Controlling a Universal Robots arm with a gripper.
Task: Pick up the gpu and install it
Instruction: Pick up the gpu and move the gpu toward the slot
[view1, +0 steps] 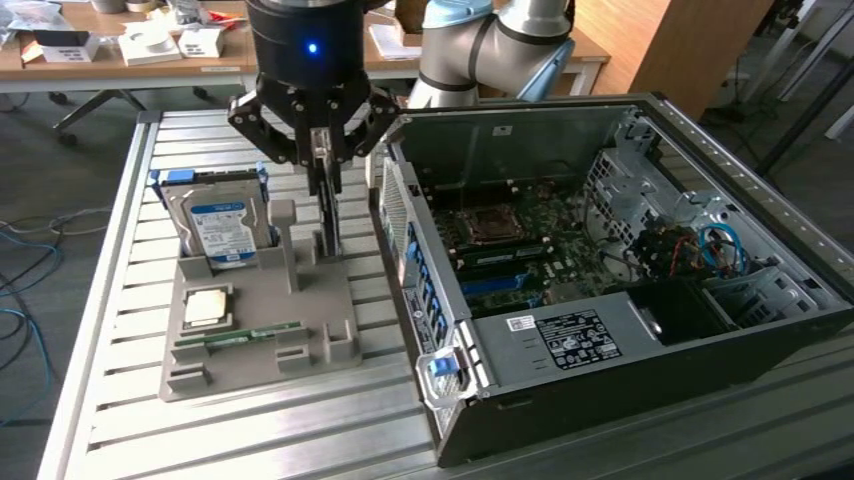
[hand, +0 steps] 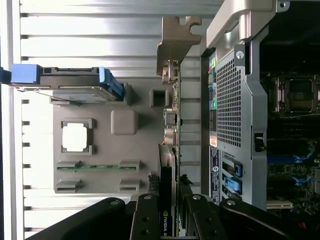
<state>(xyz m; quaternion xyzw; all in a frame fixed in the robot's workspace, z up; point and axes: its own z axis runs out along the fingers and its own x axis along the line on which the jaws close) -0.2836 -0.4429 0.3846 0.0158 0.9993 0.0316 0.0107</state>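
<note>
Exterior view
Gripper: the gripper (view1: 322, 182) hangs straight down over the holder (view1: 315, 300), pinching the top edge of the gpu (view1: 330, 230).
Gpu: stands on edge in a holder slot, near the holder edge that faces the case (view1: 561, 345).
Exterior view's left: a holder post stands between the gpu and the upright hard drive (view1: 222, 228).
Exterior view's right: a narrow strip of table (view1: 267, 430) separates the holder from the case wall.
Case: lies with its open side up, the board uncovered.

Wrist view
Gpu: seen edge-on, its pale bracket (hand: 175, 45) at the far end, beyond the holder's edge.
Fingers: the fingers (hand: 145, 220) sit against both faces of the gpu.
Room: a slim gap runs between the gpu and the case's grille wall, and there are bare slats past the bracket.
</note>
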